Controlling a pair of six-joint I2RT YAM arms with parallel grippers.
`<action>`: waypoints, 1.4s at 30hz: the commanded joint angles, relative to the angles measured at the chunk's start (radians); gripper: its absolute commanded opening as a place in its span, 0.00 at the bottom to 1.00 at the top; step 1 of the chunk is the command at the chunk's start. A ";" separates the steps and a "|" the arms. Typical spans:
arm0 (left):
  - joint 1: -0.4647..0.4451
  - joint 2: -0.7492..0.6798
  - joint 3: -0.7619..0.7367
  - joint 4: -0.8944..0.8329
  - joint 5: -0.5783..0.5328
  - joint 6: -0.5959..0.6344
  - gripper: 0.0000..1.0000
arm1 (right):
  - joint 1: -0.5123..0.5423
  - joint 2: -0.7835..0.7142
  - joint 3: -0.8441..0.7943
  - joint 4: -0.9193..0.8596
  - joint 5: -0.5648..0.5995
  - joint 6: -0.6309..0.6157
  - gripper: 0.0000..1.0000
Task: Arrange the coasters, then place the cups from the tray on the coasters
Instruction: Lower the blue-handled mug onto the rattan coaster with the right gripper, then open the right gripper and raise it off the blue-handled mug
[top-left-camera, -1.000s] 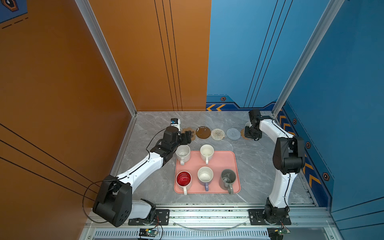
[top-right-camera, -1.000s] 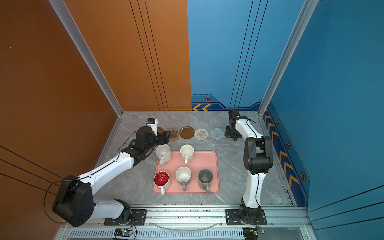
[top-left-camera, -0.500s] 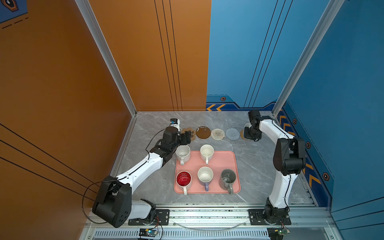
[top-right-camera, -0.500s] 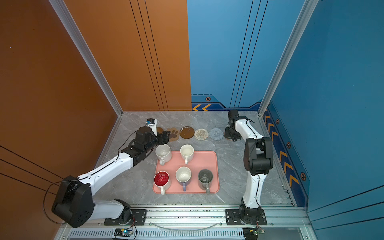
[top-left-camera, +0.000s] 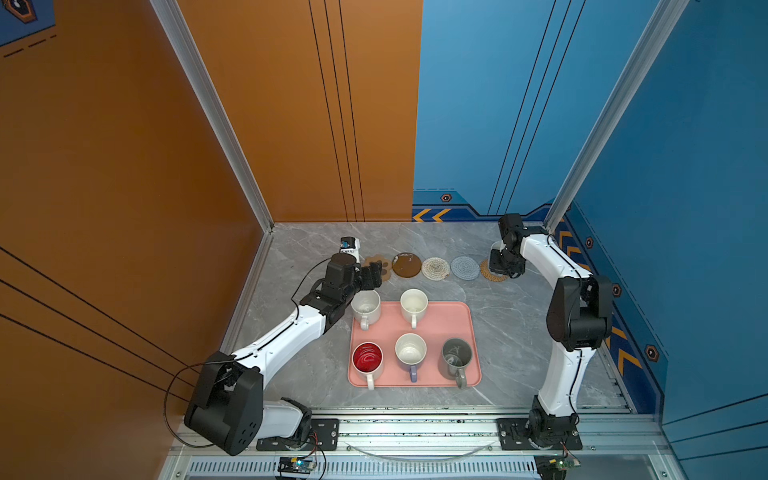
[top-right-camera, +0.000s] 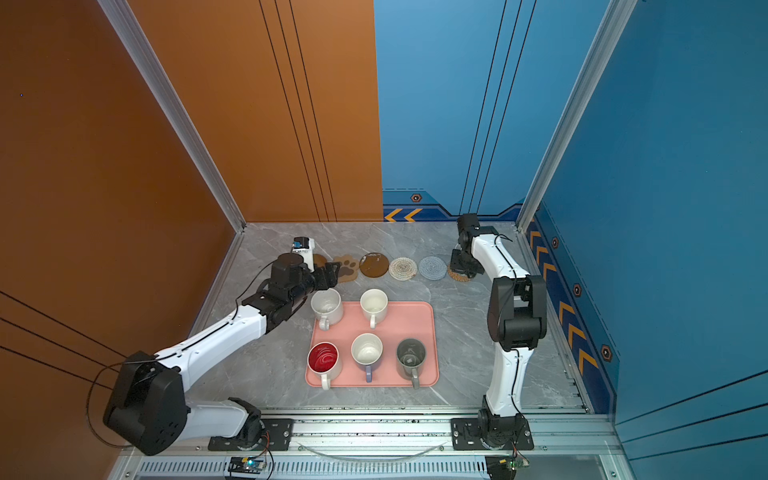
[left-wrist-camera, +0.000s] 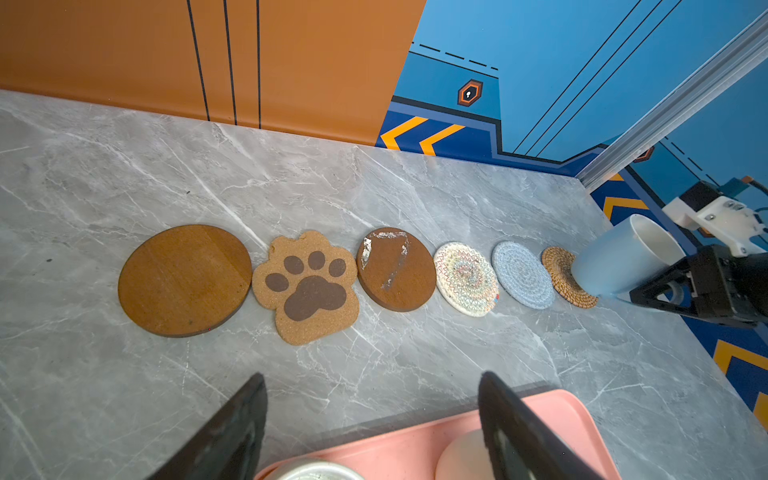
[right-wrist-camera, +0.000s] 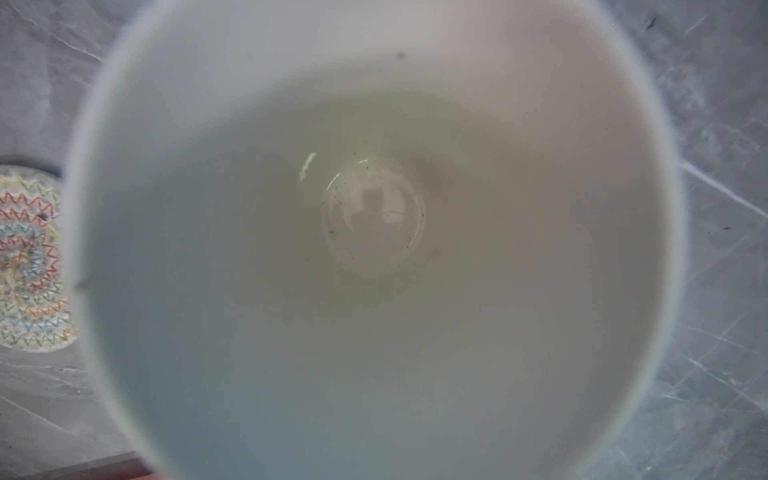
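The right gripper (left-wrist-camera: 660, 289) grips the blue cup (left-wrist-camera: 619, 255) over the tan mat (left-wrist-camera: 561, 276); landing on the mat's edge, it may tip. The left gripper (left-wrist-camera: 370, 388) spreads wide.

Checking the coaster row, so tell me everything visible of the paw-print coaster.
The paw-print coaster looks like tan cork, printed with five dark brown paw marks. It lies flat and bare on the marble table between the plain brown disc and the scuffed brown disc, nearly edge to edge with both.
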 joint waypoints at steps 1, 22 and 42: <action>0.009 -0.026 -0.011 0.008 0.017 -0.005 0.80 | -0.010 -0.013 0.055 0.005 0.038 -0.008 0.00; 0.009 -0.024 -0.009 0.009 0.017 -0.002 0.81 | -0.011 0.051 0.077 -0.009 0.039 -0.008 0.00; 0.008 -0.033 -0.016 0.009 0.015 0.000 0.81 | 0.001 0.045 0.047 0.022 0.057 -0.003 0.00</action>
